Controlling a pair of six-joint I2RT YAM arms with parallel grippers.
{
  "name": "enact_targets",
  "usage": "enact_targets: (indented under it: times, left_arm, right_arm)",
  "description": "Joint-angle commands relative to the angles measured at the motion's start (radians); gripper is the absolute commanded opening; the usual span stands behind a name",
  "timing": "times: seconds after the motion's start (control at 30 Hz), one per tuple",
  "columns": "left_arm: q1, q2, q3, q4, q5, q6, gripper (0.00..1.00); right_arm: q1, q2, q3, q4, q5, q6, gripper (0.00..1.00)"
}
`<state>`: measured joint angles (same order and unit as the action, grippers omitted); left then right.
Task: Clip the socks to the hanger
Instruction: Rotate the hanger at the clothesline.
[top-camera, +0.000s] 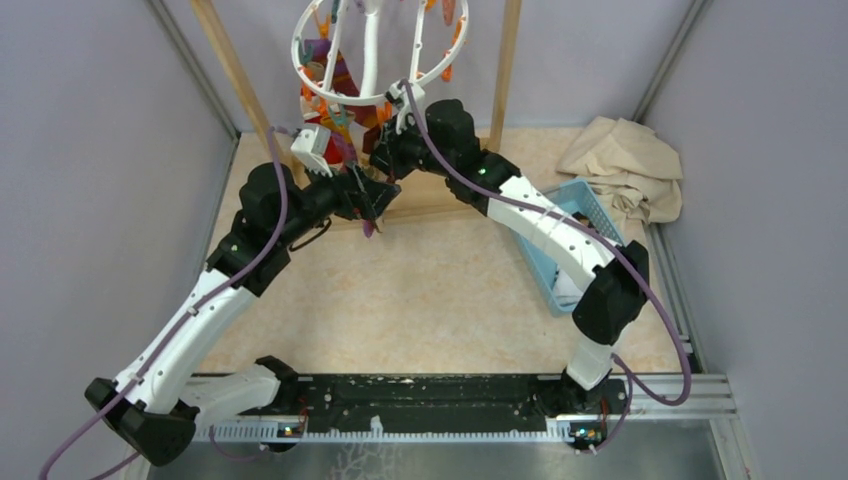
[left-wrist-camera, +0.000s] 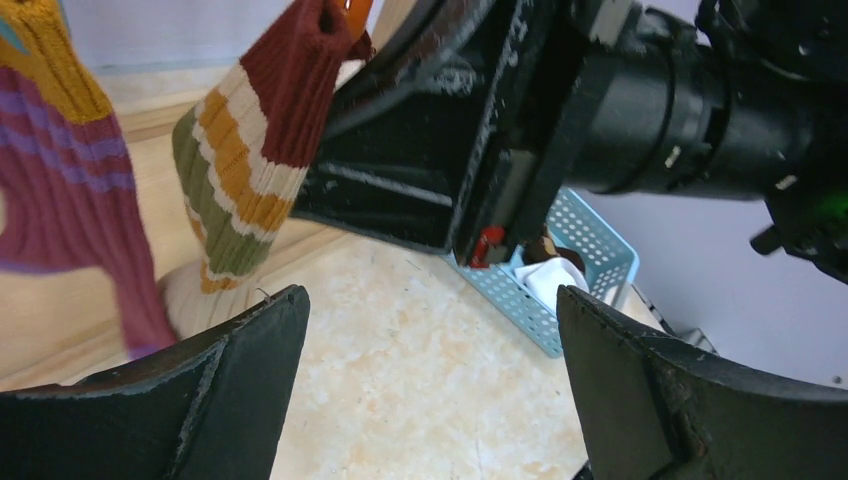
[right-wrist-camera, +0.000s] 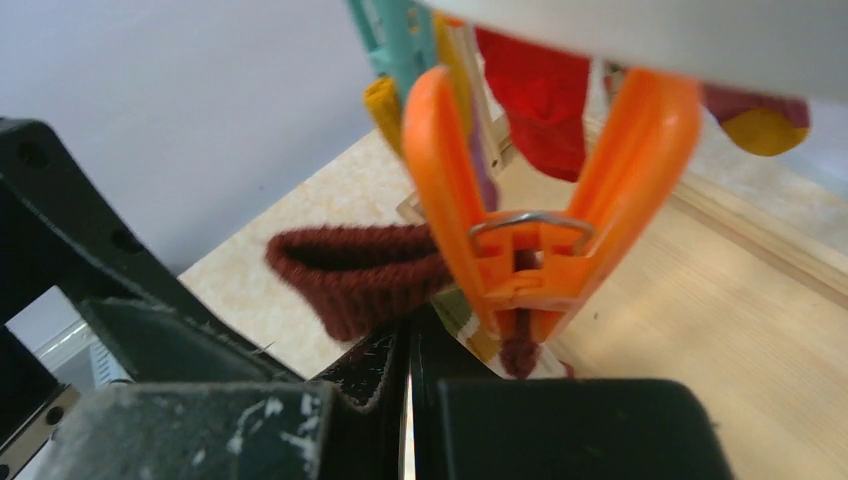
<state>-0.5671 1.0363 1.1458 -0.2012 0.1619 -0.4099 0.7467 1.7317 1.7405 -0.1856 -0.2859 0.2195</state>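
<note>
The white ring hanger (top-camera: 303, 62) hangs at the top centre with several socks (top-camera: 332, 95) pegged under it. In the right wrist view an orange peg (right-wrist-camera: 540, 215) grips the dark red cuff of a striped sock (right-wrist-camera: 365, 270). My right gripper (right-wrist-camera: 410, 335) is shut with its tips at that cuff, right under the peg. The same sock (left-wrist-camera: 245, 150), banded in red, orange, cream and green, hangs in the left wrist view beside a purple and yellow sock (left-wrist-camera: 60, 160). My left gripper (left-wrist-camera: 430, 310) is open and empty, just below the right gripper (left-wrist-camera: 450, 130).
A blue perforated basket (top-camera: 592, 214) with more items lies at the right, also in the left wrist view (left-wrist-camera: 590, 250). A beige cloth (top-camera: 625, 165) lies at the back right. Wooden frame poles (top-camera: 225, 60) stand on either side of the hanger. Grey walls enclose the table.
</note>
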Motion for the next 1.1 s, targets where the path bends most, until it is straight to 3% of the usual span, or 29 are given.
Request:
enact_targets:
  times: [0.0, 0.3, 0.53, 0.67, 0.97, 1.07]
  left_arm:
    - [-0.005, -0.013, -0.002, 0.023, -0.096, 0.037, 0.98]
    - [-0.005, 0.042, -0.017, 0.134, -0.066, 0.028, 0.98]
    - [-0.037, 0.272, 0.091, 0.364, 0.038, -0.023, 0.99]
    - [-0.085, 0.396, 0.178, 0.440, -0.004, -0.018, 0.98]
    - [-0.157, 0.568, 0.370, 0.480, -0.150, -0.013, 0.98]
    - [-0.174, 0.580, 0.390, 0.453, -0.312, 0.003, 0.99]
  right_arm:
    - [0.040, 0.004, 0.032, 0.038, 0.017, -0.014, 0.00]
    - [0.011, -0.244, -0.113, -0.060, 0.306, -0.111, 0.05]
    - [-0.214, -0.482, -0.216, -0.175, 0.400, -0.067, 0.05]
    - [-0.287, -0.574, -0.259, -0.209, 0.405, -0.070, 0.05]
    - [-0.307, -0.633, -0.323, -0.234, 0.440, -0.084, 0.06]
    - [-0.312, -0.630, -0.335, -0.227, 0.434, -0.083, 0.06]
